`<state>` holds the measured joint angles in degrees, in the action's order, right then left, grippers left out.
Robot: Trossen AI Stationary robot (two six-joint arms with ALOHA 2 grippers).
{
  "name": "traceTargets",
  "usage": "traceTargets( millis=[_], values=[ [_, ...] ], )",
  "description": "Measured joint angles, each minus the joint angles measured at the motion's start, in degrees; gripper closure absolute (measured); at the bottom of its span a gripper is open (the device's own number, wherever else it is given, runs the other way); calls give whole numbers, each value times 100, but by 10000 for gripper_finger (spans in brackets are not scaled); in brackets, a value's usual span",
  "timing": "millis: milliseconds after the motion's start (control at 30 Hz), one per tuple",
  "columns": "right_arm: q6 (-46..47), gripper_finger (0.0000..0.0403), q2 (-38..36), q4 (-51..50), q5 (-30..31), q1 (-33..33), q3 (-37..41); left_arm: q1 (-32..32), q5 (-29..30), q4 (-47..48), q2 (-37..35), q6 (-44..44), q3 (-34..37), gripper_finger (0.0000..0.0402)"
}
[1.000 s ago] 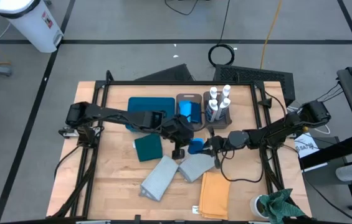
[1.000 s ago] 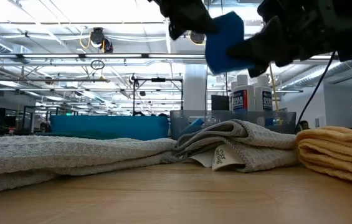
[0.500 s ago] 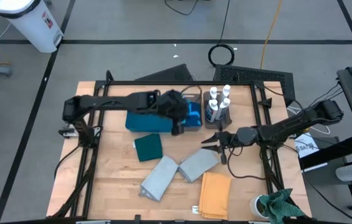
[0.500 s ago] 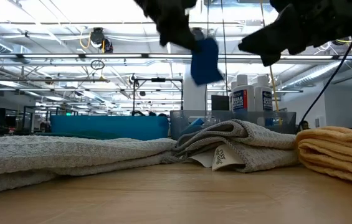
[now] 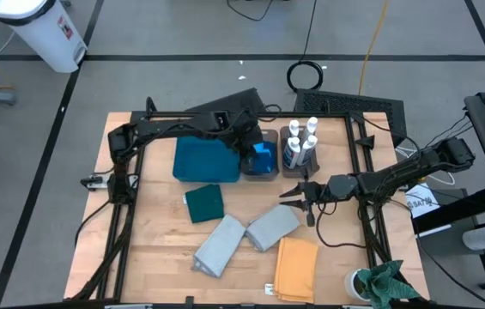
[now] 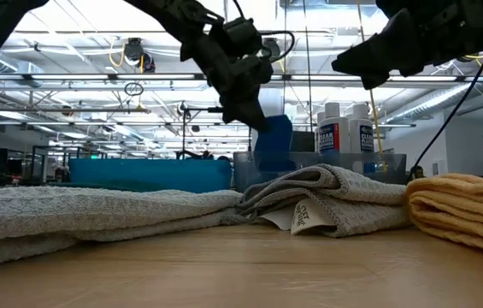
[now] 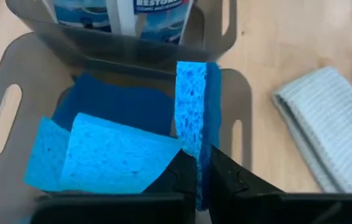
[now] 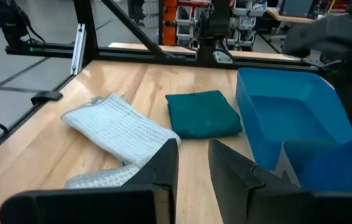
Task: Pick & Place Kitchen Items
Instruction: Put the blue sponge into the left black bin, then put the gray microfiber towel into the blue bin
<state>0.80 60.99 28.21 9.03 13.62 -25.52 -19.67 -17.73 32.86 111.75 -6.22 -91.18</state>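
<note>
The left gripper [image 7: 197, 180] is clamped on the upright blue rectangular sponge [image 7: 192, 106], just above the grey-brown sponge bin [image 7: 7, 109]. The sponge looks light, soft and compressible; grip its flat faces. The right gripper [image 5: 296, 193], near that bin, stands slightly apart, empty.

**Two dark arms, slim and cabled**

Both arms are black throughout — long, narrow links joined by bulkier, rounded joint housings. The left arm [image 5: 182, 129] shows a boxy black wrist block, and black cables loop loosely off its wrist in the low view. The right arm [image 5: 397, 176] tapers from a chunky base joint to a thin forearm. Each pincer's fingers [image 8: 163, 168] are matt black, flat-sided wedges — plain, unmarked.
</note>
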Motion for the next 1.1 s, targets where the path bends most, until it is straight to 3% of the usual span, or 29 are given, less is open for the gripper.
traceTargets(
  millis=[100,200,400,533,800,967,1100],
  values=[
    [0,343,2,30,1,-2,0,-54,235,-15,118,-87,0,391],
    [0,341,2,30,6,-2,0,-27,1083,-73,179,-36,0,369],
    [0,340,2,24,7,-2,0,153,2380,-278,220,33,-2,252],
    [0,341,2,23,0,-2,0,271,2884,-425,191,36,-2,174],
    [2,341,2,22,-4,-2,0,463,3001,-332,-58,-78,-44,81],
    [59,342,4,-24,-8,-2,2,561,2997,403,-600,186,-44,73],
    [149,341,4,-30,-18,-2,2,707,2730,1474,-1102,927,-44,81]
  ],
)
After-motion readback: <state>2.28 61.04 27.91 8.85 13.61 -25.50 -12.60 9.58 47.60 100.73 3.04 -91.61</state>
